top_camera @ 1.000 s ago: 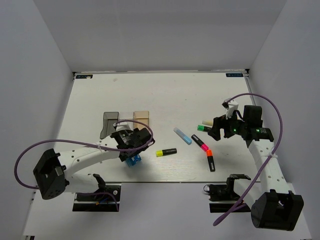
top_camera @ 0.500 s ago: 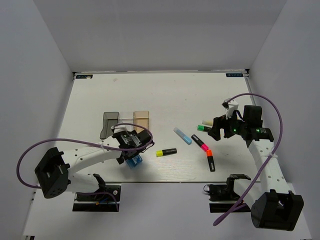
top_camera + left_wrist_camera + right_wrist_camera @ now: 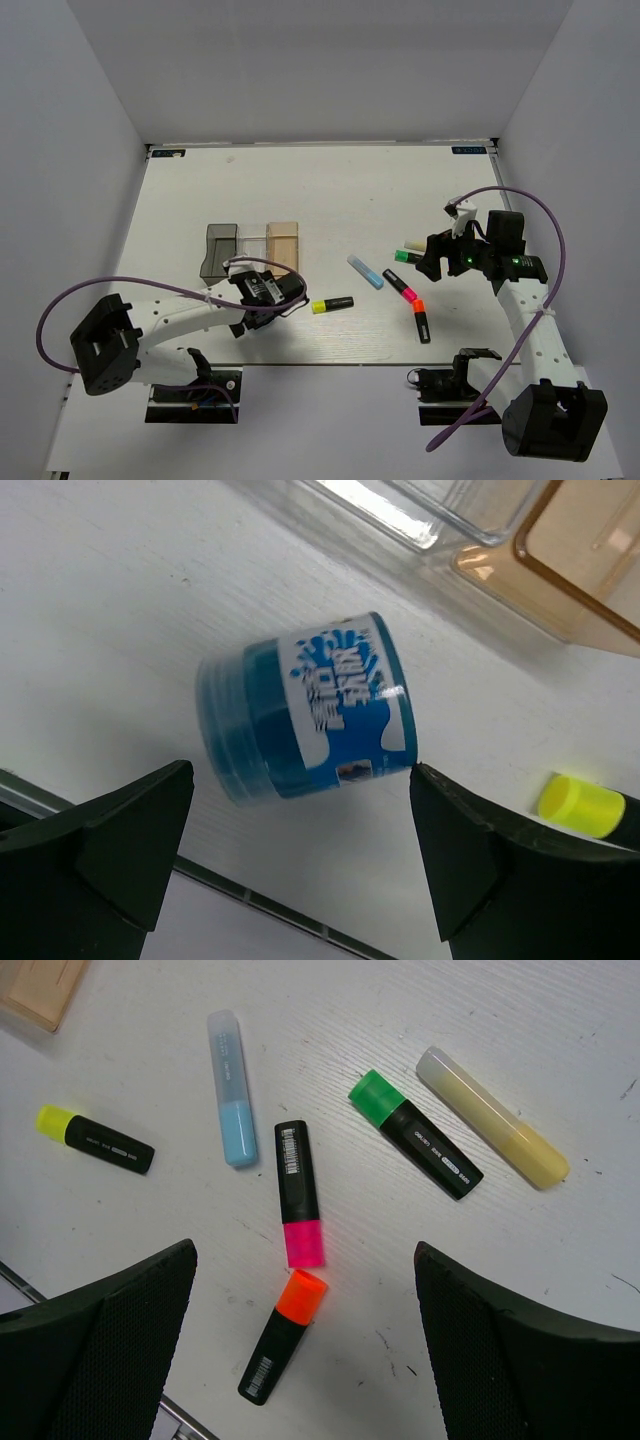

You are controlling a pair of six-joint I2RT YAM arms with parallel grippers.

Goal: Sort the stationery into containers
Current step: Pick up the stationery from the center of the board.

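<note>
The blue-white patterned block lies on its side on the table, just ahead of the open fingers of my left gripper. In the top view the left gripper covers it. The dark grey tray, clear tray and tan tray stand just beyond. My right gripper is open and empty, held above the green highlighter and pale yellow marker. The pink highlighter, orange highlighter, light-blue marker and yellow highlighter lie nearby.
A pale yellow translucent marker lies beside the green highlighter. The table's near edge runs close under the left gripper. White walls enclose the table on three sides.
My left gripper has moved toward the near edge and over the blue-white block, which no longer shows in the top view. The right arm has not moved.
</note>
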